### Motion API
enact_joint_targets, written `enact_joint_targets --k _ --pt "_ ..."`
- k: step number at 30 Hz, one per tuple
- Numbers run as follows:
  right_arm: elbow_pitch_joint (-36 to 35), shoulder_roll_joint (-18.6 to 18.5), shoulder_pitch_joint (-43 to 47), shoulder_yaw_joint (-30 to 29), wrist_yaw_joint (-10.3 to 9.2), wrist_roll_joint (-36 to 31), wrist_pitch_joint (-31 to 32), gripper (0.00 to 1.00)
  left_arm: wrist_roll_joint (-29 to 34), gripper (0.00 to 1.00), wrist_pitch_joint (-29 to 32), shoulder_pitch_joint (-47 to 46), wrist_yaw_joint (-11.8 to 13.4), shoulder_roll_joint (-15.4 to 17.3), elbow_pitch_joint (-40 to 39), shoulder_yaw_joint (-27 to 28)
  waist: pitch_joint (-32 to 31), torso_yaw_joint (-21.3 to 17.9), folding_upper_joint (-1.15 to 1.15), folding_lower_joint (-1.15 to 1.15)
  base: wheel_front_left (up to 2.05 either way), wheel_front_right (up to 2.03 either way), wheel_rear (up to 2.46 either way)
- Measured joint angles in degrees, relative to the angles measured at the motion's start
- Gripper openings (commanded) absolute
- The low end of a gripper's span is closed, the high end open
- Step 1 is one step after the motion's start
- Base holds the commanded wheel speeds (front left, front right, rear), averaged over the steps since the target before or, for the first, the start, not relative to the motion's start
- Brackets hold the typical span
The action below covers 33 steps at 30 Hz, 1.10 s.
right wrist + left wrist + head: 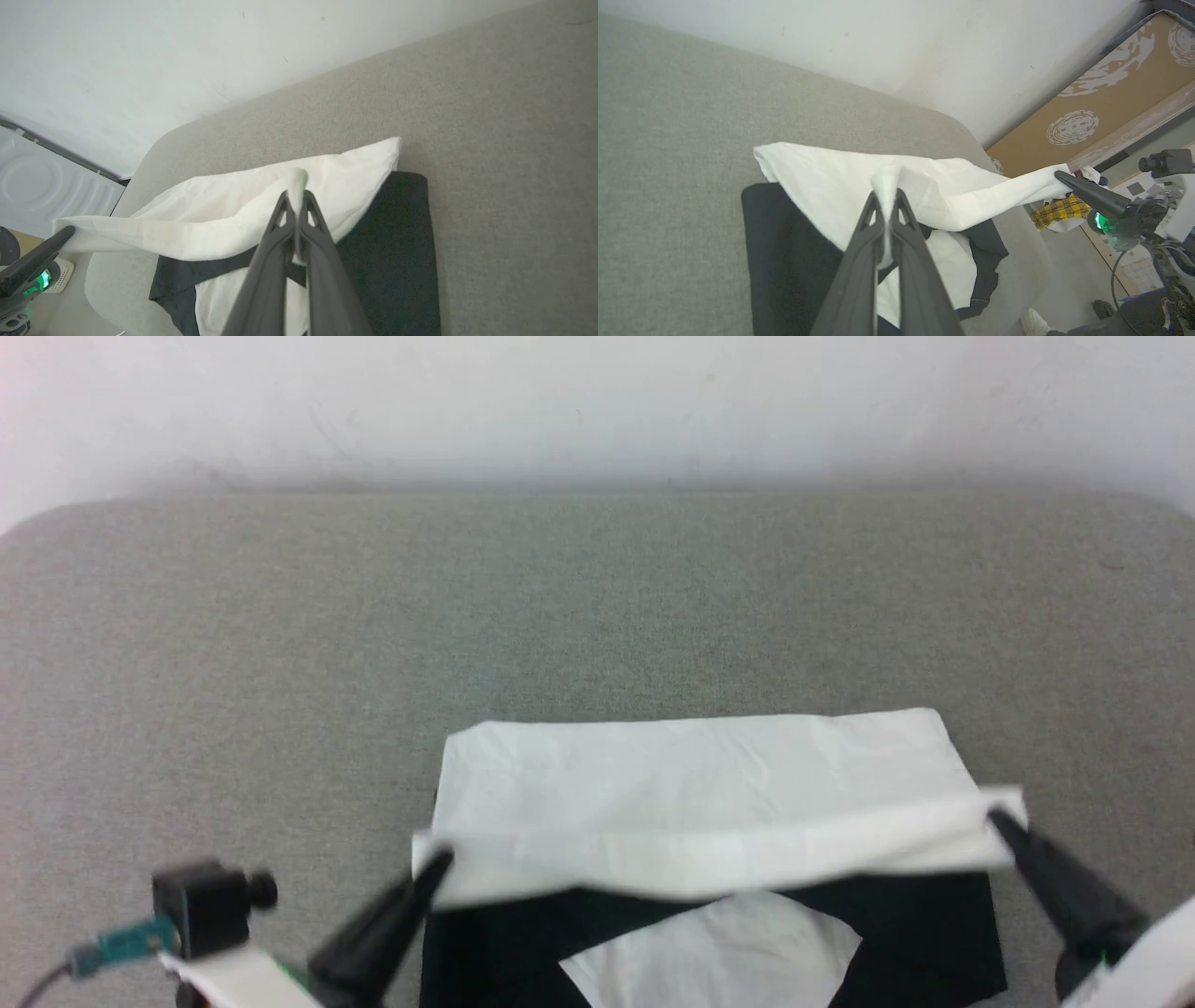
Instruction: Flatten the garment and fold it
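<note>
Garment (709, 775) cloth is pinched tight in both closed pairs of jaws, left gripper (439, 863) and right gripper (999, 819) at opposite ends of a lifted white band. Below, soft black panels lie flat on grey woven upholstery (597, 607).

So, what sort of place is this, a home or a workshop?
Probably a plain indoor room, home or lab I cannot tell. A grey fabric-covered surface meets a bare white wall, with a printed cardboard sheet and a yellow checked cloth off to one side.
</note>
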Motion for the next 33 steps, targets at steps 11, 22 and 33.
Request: enact_joint_targets --k 11,22,33 --pt "2.6 -3.8 11.8 2.9 0.00 0.7 -0.5 0.00 -5.4 0.00 3.1 10.0 -1.1 0.8 6.6 -4.4 -1.8 0.1 0.00 0.02 0.00 0.00 0.00" --pt "5.5 -4.2 11.6 4.5 0.00 -1.5 -3.2 1.00 -2.8 1.00 2.7 8.4 0.7 -1.1 14.2 -5.9 -2.8 -0.9 0.00 0.02 0.00 0.00 0.00" --pt "4.6 -0.8 8.4 -4.3 0.00 -12.5 -11.3 1.00 13.4 1.00 -22.2 5.2 12.2 -6.4 4.0 6.9 -3.1 -1.0 0.00 0.02 0.00 0.00 0.00"
